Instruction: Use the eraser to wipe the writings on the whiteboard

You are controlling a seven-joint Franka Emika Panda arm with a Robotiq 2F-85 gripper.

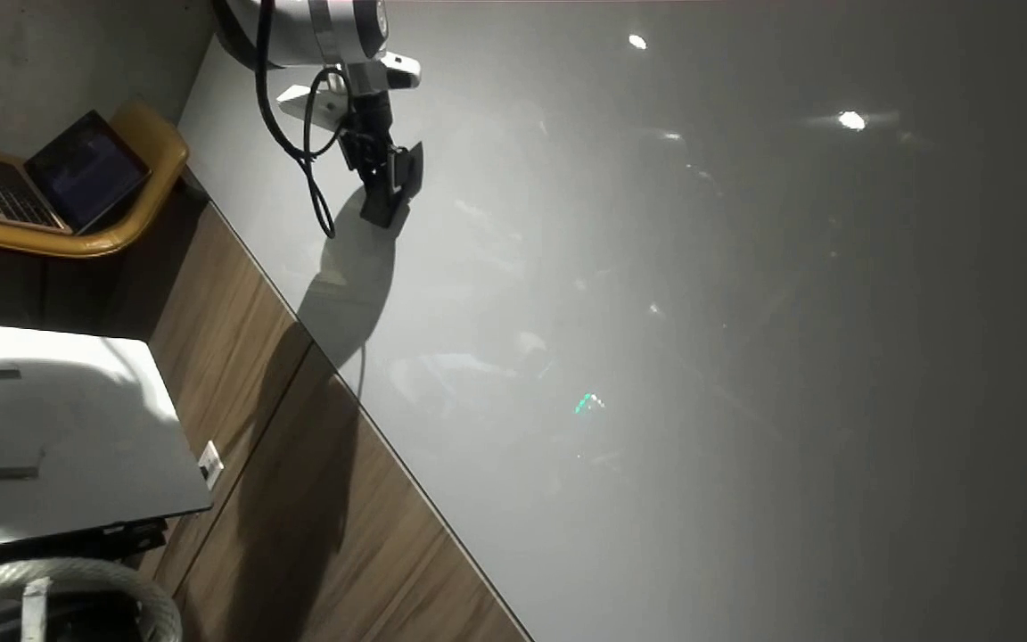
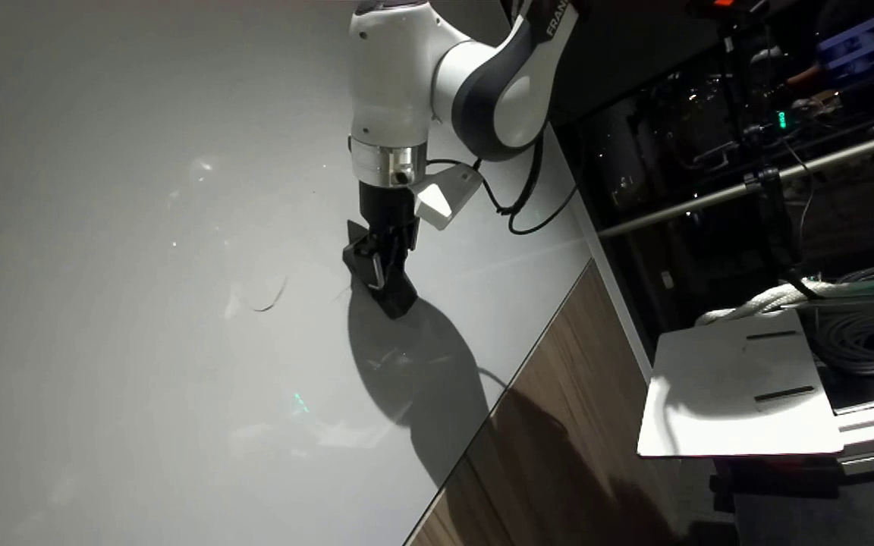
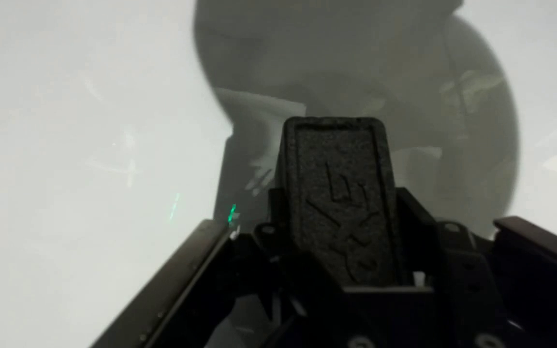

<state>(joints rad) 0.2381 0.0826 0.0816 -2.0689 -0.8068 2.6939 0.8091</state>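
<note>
The whiteboard (image 1: 656, 499) is a large glossy pale board that fills much of both exterior views (image 2: 141, 455). My gripper (image 1: 393, 174) is over the board, also in an exterior view (image 2: 384, 262). In the wrist view my gripper (image 3: 340, 212) is shut on the eraser (image 3: 339, 159), a dark oblong block with carved lines on its face. One end of the eraser sticks out past the fingers, seen in both exterior views (image 1: 378, 211) (image 2: 397, 299). Whether it touches the board I cannot tell. A thin dark curved stroke of the writings (image 2: 271, 297) shows beside the gripper; elsewhere I cannot make out writing.
Wood panels (image 1: 299, 499) border the board's lower edge. A small white table (image 1: 77, 428) stands near it, also in an exterior view (image 2: 733, 387). An open laptop (image 1: 86, 174) rests on a yellow chair (image 1: 143, 214). Cables (image 1: 308, 160) hang from the arm. Light glints lie on the board.
</note>
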